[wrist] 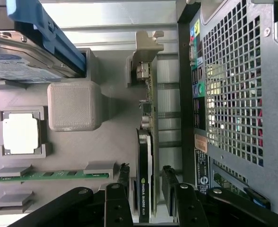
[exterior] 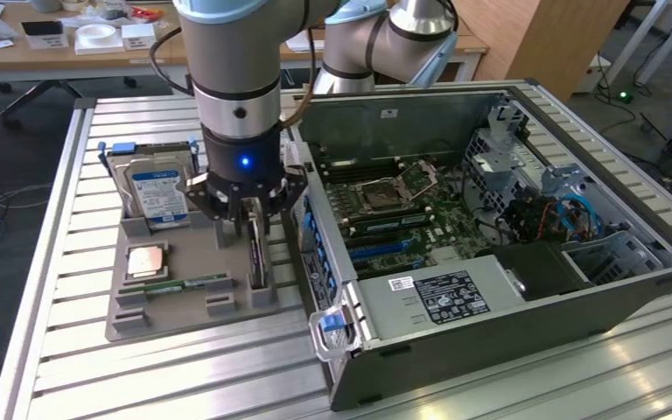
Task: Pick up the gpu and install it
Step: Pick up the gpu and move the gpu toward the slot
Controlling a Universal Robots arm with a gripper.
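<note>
Slatted metal desk; on the half toward the exterior view's left, a grey tray with moulded holders. At the tray's far corner on the exterior view's left, a hard drive with a blue-white label, upright in its holder, a blue rail along it. Nearer the tray's middle, a square processor lying flat in a recess; closer to the tray's near edge, a narrow green RAM stick lying lengthwise between small blocks.

Along the tray's edge toward the exterior view's right, the gpu, standing on its long edge in a slot, seated in the tray and not lifted; in the wrist view a thin dark card, lettering near the fingers, silvery bracket at the other end.

Directly above it, the arm, pointing straight down, blue light on the wrist; fingers apart, lowered one to each face of the card, a slim gap on both sides; straddling, not clamped.

Just beside the tray, toward the exterior view's right, an open computer case lying on its side; inside, a motherboard with socket and blue slots facing up; a labelled power supply at the near end; bundled cables toward the far side of the case.
</note>
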